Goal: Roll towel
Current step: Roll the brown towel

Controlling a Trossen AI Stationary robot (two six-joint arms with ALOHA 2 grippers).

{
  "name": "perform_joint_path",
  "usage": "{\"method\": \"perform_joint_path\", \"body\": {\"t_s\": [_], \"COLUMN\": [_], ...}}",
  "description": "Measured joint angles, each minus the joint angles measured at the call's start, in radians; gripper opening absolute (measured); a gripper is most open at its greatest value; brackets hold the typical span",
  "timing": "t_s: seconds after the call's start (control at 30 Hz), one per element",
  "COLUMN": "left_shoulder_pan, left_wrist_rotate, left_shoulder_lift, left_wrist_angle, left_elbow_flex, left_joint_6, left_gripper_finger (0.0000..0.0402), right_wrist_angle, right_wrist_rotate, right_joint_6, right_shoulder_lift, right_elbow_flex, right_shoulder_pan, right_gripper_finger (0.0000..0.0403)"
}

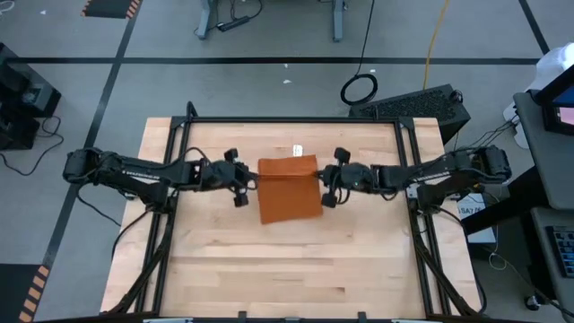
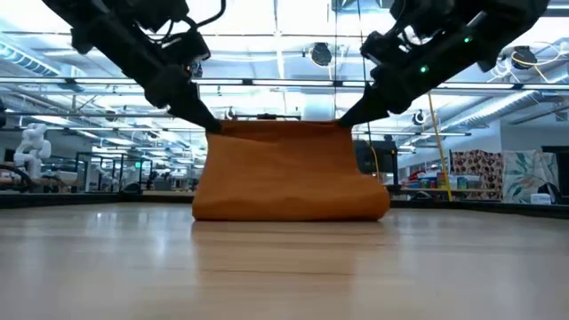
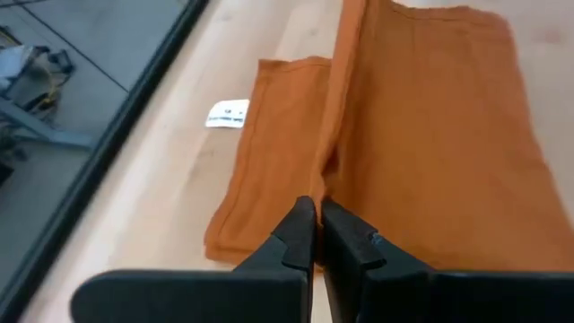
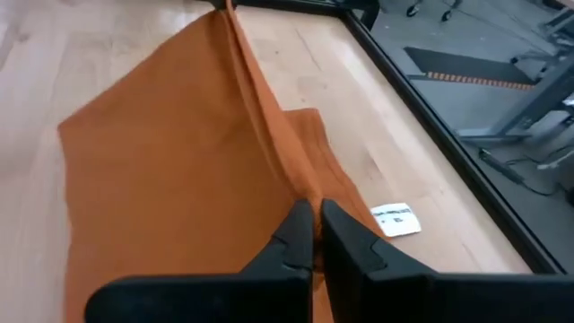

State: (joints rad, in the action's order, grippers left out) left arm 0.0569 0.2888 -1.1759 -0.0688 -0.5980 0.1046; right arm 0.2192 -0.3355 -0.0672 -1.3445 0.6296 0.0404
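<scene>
while both arms reach in from opposite sides of the wooden table (image 1: 224, 260), the towel (image 1: 289, 190) sits at the table's middle, slightly toward the far edge, already folded into a narrower strip. the left gripper (image 1: 240, 184) has its 2 fingers pinched together on the cloth's left side, and the right gripper (image 1: 330, 187) is clamped the same way on the right side. seen level across the table, the held fold is lifted to a taut ridge between the 2 grippers, while the fabric below hangs down and rests on the wood. part of the towel lies flat beyond the ridge, with its white tag (image 3: 228, 113) resting on the table at the far edge.

judging by this, the step in hand looks like the carry-over of a raised edge, either a last fold or the start of the roll. the next move would call for both grippers to travel together at matched height and speed, so the ridge stays straight and the cloth lands evenly without skewing.
</scene>
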Motion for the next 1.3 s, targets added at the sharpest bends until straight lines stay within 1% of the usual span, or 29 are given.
{"method": "perform_joint_path", "body": {"t_s": [0.13, 0.2, 0.3, 0.33, 0.4, 0.43, 0.5, 0.53, 0.6, 0.7, 0.77, 0.97, 1.03, 1.13, 1.23, 1.3], "left_shoulder_pan": [0.042, 0.047, 0.02, 0.004, -0.034, -0.053, -0.082, -0.09, -0.089, -0.061, -0.018, 0.13, 0.166, 0.209, 0.235, 0.237], "left_wrist_rotate": [-0.048, -0.127, -0.307, -0.345, -0.391, -0.394, -0.375, -0.348, -0.258, -0.115, -0.076, -0.074, -0.073, -0.075, -0.075, -0.113], "left_shoulder_lift": [0.0, 0.0, 0.0, 0.0, 0.0, 0.0, 0.0, 0.0, 0.0, 0.0, 0.0, 0.0, -0.012, -0.041, -0.088, -0.107], "left_wrist_angle": [0.0, -0.002, 0.012, 0.024, 0.047, 0.053, 0.058, 0.058, 0.06, 0.061, 0.062, 0.058, 0.061, 0.055, 0.062, 0.063], "left_elbow_flex": [0.0, 0.0, 0.0, 0.0, 0.0, 0.0, 0.0, 0.0, 0.0, 0.0, 0.0, 0.0, -0.001, -0.002, -0.002, -0.002], "left_joint_6": [0.007, -0.015, -0.072, -0.095, -0.129, -0.14, -0.138, -0.121, -0.083, -0.015, 0.016, 0.045, 0.064, 0.088, 0.093, 0.085], "left_gripper_finger": [0.0015, 0.0015, 0.0015, 0.0015, 0.0015, 0.0015, 0.0015, 0.0015, 0.0015, 0.0015, 0.0015, 0.0015, 0.0015, 0.0015, 0.0015, 0.0015], "right_wrist_angle": [0.01, 0.003, -0.005, -0.005, -0.005, -0.006, -0.003, 0.001, -0.002, 0.011, 0.026, 0.075, 0.088, 0.143, 0.173, 0.167], "right_wrist_rotate": [0.06, 0.123, 0.284, 0.318, 0.354, 0.36, 0.349, 0.328, 0.262, 0.192, 0.173, 0.181, 0.208, 0.277, 0.297, 0.31], "right_joint_6": [-0.005, -0.007, -0.011, -0.004, 0.003, 0.001, -0.02, -0.033, -0.078, -0.154, -0.196, -0.248, -0.249, -0.246, -0.227, -0.211], "right_shoulder_lift": [0.0, 0.0, 0.0, 0.0, 0.0, 0.001, 0.005, 0.005, 0.005, 0.003, -0.007, -0.099, -0.139, -0.197, -0.241, -0.249], "right_elbow_flex": [0.0, 0.0, 0.0, 0.0, 0.0, 0.0, 0.0, 0.002, 0.013, 0.036, 0.04, 0.04, 0.039, 0.039, 0.044, 0.052], "right_shoulder_pan": [0.069, 0.085, 0.076, 0.069, 0.049, 0.041, 0.031, 0.03, 0.04, 0.069, 0.098, 0.227, 0.265, 0.312, 0.339, 0.342], "right_gripper_finger": [0.0002, 0.0002, 0.0002, 0.0002, 0.0002, 0.0002, 0.0002, 0.0002, 0.0002, 0.0002, 0.0002, 0.0002, 0.0002, 0.0002, 0.0002, 0.0002]}}
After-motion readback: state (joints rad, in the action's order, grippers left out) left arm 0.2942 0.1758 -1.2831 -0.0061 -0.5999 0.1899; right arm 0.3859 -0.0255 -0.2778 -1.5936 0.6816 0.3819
